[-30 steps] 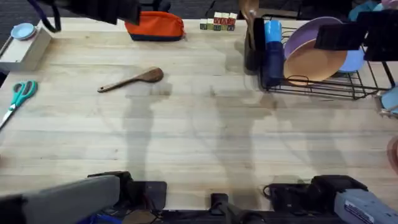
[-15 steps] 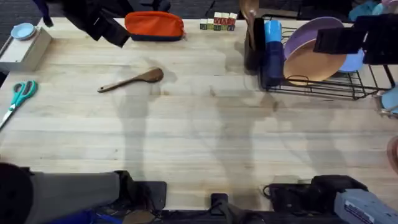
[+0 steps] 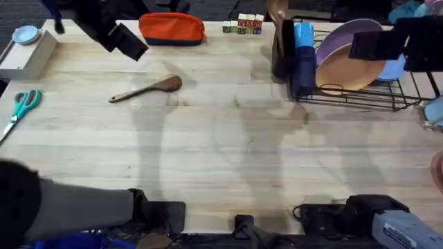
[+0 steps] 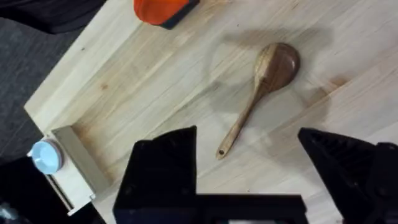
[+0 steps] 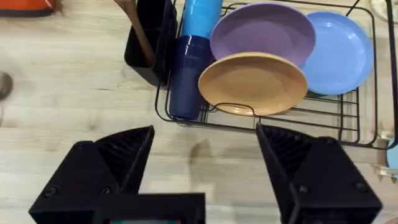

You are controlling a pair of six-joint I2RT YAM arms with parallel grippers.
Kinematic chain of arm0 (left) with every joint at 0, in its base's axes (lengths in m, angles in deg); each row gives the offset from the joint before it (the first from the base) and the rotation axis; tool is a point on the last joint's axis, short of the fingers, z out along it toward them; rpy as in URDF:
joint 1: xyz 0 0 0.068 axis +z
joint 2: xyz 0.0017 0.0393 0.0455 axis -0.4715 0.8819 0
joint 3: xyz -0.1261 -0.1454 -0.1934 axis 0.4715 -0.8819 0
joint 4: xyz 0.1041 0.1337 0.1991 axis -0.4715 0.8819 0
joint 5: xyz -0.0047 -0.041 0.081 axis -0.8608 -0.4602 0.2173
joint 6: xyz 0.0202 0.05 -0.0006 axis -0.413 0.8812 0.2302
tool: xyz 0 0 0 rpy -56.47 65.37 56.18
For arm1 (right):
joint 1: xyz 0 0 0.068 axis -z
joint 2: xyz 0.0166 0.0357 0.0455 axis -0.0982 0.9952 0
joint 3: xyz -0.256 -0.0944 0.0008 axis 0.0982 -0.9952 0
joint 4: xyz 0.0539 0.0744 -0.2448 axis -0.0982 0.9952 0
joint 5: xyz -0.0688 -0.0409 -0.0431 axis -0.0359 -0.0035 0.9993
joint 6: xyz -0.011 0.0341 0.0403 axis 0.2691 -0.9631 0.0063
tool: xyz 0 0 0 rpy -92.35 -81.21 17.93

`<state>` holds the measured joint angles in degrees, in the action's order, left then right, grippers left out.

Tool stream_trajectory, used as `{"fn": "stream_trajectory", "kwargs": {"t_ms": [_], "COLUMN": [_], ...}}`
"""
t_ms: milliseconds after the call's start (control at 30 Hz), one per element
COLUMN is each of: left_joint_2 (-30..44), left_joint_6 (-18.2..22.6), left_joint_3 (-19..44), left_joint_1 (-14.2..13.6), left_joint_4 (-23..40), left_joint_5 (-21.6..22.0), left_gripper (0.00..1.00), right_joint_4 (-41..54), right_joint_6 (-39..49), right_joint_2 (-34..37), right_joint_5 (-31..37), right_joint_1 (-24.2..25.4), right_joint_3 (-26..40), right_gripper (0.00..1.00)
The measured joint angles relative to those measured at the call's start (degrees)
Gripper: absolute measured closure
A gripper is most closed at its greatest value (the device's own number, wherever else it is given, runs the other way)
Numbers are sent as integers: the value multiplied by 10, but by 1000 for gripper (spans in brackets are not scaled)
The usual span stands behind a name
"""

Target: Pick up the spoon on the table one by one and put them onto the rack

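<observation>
A brown wooden spoon (image 3: 145, 88) lies flat on the table (image 3: 228, 145), left of the middle. My left gripper (image 3: 128, 43) hangs above the table just behind and left of it. In the left wrist view the spoon (image 4: 261, 87) lies beyond my open left gripper (image 4: 249, 174), which holds nothing. The black wire rack (image 3: 360, 100) stands at the back right, and a wooden spoon (image 3: 277, 10) stands in its black utensil cup (image 3: 279, 52). My right gripper (image 3: 377, 43) hovers over the rack. It is open and empty (image 5: 205, 168) in front of the rack (image 5: 261, 121).
An orange pouch (image 3: 172, 29) and small lettered blocks (image 3: 242, 26) sit along the back edge. Teal scissors (image 3: 21, 107) and a white box (image 3: 28, 55) are at the far left. The rack holds purple (image 5: 264, 31), tan (image 5: 252, 84) and blue (image 5: 342, 53) plates and blue cups (image 5: 186, 74).
My left gripper has come forward from the back edge toward the spoon. The spoon and the right arm have not moved.
</observation>
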<state>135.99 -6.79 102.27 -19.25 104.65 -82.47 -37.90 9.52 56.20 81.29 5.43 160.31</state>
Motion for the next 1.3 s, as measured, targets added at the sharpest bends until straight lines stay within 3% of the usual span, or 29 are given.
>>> {"fn": "stream_trajectory", "kwargs": {"t_ms": [300, 767, 1300], "left_joint_2": [119, 199, 302], "left_joint_6": [0, 14, 73], "left_joint_3": [0, 0, 0], "left_joint_1": [0, 19, 33], "left_joint_4": [0, 9, 17], "left_joint_5": [12, 12, -19], "left_gripper": [8, 8, 6], "right_joint_4": [0, 0, 0], "right_joint_6": [0, 0, 0], "right_joint_2": [0, 0, 0], "right_joint_5": [0, 0, 0], "right_joint_1": [0, 0, 0], "right_joint_3": [0, 0, 0], "right_gripper": [9, 9, 9]}}
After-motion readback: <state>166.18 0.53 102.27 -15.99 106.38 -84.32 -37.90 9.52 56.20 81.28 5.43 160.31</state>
